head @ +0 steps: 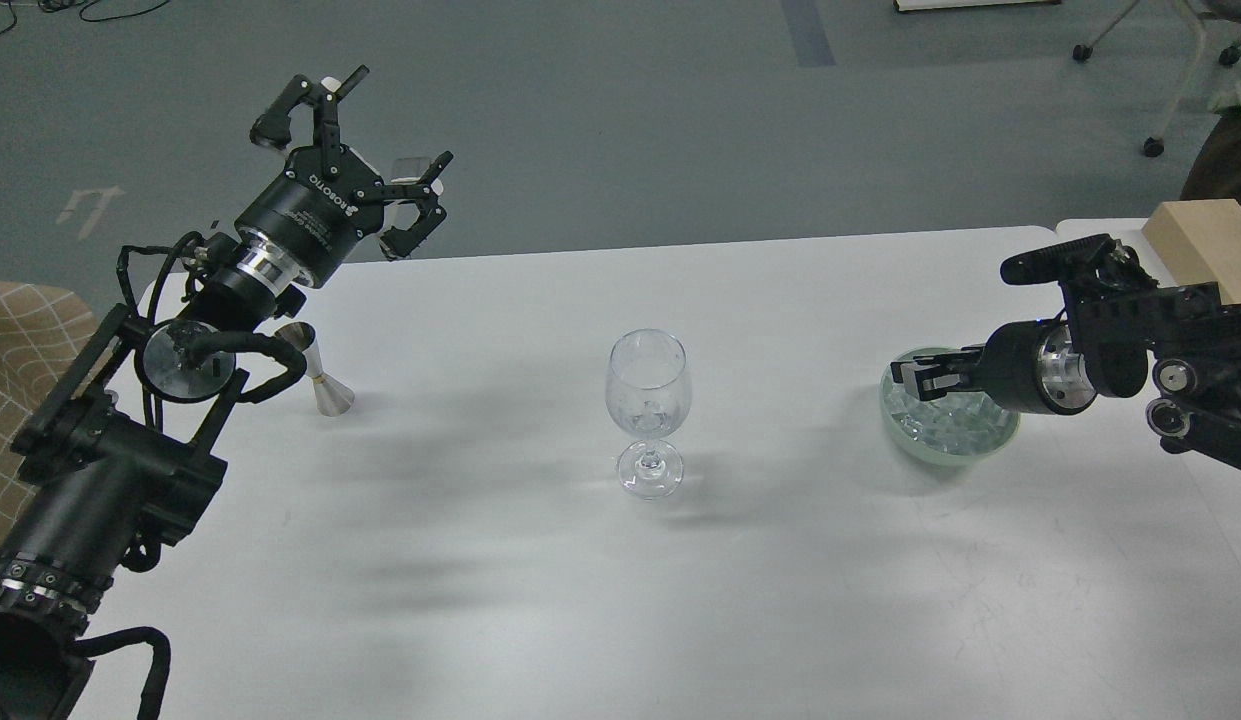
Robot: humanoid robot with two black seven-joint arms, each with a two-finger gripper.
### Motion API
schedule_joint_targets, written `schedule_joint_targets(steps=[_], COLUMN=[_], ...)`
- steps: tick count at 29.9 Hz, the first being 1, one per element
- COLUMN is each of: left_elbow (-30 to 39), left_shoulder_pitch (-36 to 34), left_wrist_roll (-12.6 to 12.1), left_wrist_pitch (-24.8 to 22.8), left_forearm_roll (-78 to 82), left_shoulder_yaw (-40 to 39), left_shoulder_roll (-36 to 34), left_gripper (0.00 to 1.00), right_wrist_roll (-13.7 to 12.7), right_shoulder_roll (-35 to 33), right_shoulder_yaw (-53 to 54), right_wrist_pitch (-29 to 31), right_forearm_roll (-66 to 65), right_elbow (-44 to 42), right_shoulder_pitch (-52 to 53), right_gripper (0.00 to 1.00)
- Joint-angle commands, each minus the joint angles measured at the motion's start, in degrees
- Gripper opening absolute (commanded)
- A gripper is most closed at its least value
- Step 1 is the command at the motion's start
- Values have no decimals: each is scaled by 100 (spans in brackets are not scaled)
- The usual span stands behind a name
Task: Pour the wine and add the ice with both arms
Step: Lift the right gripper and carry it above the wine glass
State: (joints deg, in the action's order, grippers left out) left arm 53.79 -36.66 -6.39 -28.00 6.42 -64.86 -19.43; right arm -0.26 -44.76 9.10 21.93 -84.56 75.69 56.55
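An empty clear wine glass (648, 395) stands upright at the middle of the white table (580, 600). A pale green bowl (1000, 435) at the right holds several clear ice cubes (955, 422). My right gripper (915, 380) hangs just above the bowl's left rim. Its dark fingers are close together, and I cannot tell whether ice is between them. My left gripper (355, 155) is open and empty, raised above the table's far left corner. A silver jigger (322, 375) stands below the left arm.
A pale wooden block (1205, 240) lies on a second table at the far right, behind my right arm. Beige checked fabric (20, 330) is at the left edge. Chair wheels (1152, 147) stand on the grey floor beyond.
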Motion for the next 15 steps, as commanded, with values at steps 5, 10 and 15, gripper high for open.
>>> schedule_joint_targets(steps=[5, 10, 15], left_elbow=[0, 0, 0], left_shoulder_pitch=[-8, 1, -8], left_wrist_roll=[-3, -3, 6], left_wrist_pitch=[0, 0, 0], left_forearm_roll=[0, 0, 0], left_shoulder_yaw=[0, 0, 0], left_shoulder_roll=[0, 0, 0], left_gripper=[98, 98, 98], right_wrist_roll=[0, 8, 8], right_shoulder_roll=[-7, 2, 72], right_shoulder_yaw=[47, 231, 566], right_wrist_pitch=[258, 531, 607], right_forearm_roll=[10, 27, 27], right_elbow=[166, 411, 719], right_shoulder_pitch=[636, 997, 1217], right_gripper=[12, 12, 12])
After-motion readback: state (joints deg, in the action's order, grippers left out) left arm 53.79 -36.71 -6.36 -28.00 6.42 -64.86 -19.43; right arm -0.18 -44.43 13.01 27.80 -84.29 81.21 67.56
